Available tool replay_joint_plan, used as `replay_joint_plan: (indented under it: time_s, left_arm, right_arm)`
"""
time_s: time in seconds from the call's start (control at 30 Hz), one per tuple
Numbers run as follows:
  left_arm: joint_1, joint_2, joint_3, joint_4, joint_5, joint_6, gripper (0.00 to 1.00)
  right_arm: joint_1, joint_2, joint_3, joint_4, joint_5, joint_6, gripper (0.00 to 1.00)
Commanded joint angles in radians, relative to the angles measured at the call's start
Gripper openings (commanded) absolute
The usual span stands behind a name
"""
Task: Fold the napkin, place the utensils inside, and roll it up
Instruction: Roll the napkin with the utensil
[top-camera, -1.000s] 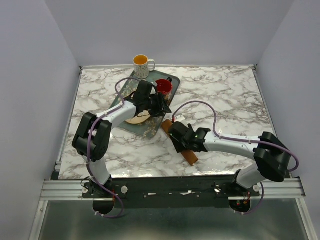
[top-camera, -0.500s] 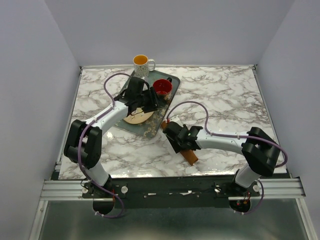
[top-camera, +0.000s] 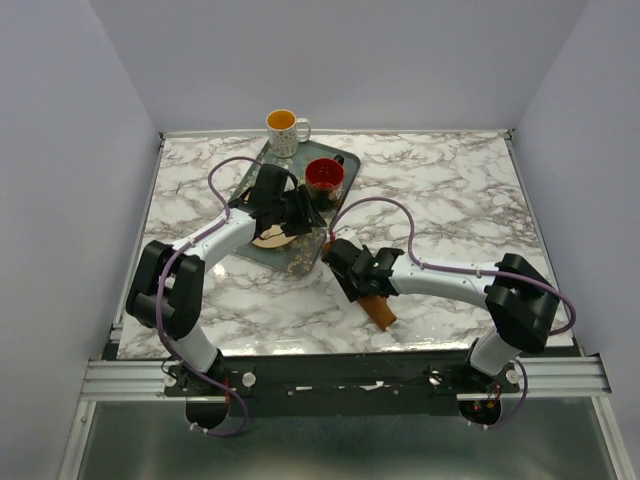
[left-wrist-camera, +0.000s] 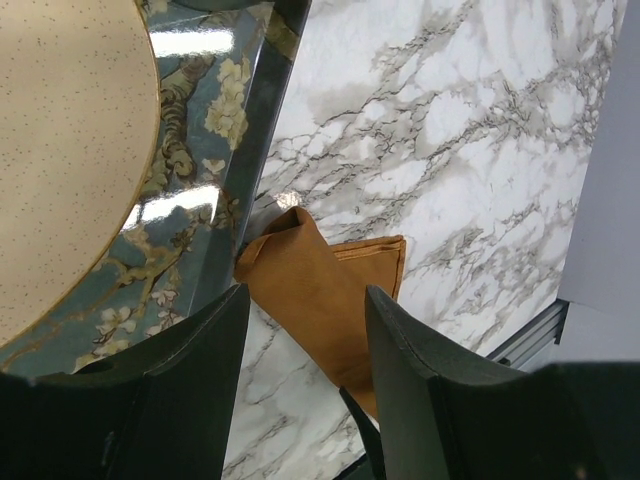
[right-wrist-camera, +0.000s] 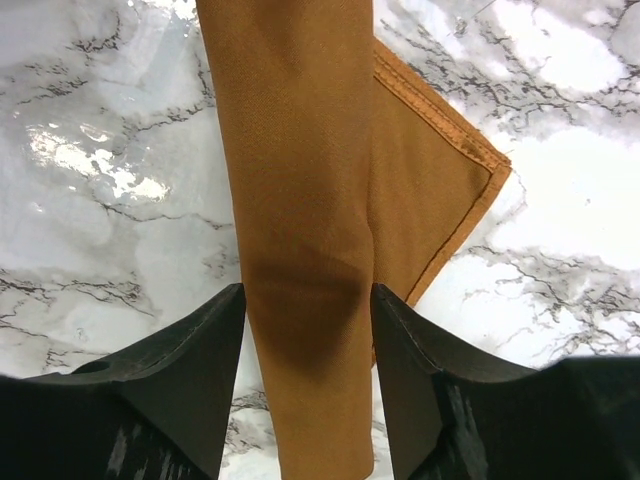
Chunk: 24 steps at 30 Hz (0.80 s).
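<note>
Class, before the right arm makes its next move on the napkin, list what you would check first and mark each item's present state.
1. The right gripper straddles the napkin: ok.
2. Firm hold on the napkin: cannot tell; the jaws sit right at its edges.
3. The utensils inside the napkin: cannot tell; none are visible.
4. The left gripper open and empty: ok.
5. Napkin clear of the tray: not ok; one end reaches its rim.
</note>
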Motion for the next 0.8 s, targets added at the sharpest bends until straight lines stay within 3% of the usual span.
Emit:
replay_joint_plan:
  time_s: [0.0,0.4,0.63,0.77]
  left_arm:
    - [0.005,-0.039,-0.005,0.001,0.023,0.012,0.59]
    - [0.007,-0.038,0.003,0.006,0.038,0.006,0.59]
    - [0.005,-0.052,-0.031,0.016,0.044,0.003,0.59]
    - [0.005,-0.052,-0.043,0.027,0.052,-0.001,0.59]
  right_arm:
    - [0.008,0.040,-0.026,0.046,-0.045,-0.008,0.61]
    - [0.004,0.083,-0.050,0.074,-0.060,-0.001,0.78]
    - [-0.028,0.108,-0.067,0.074,-0.039,0.030,0.75]
    - [-0.028,0.118,-0.066,0.074,-0.033,0.030,0.62]
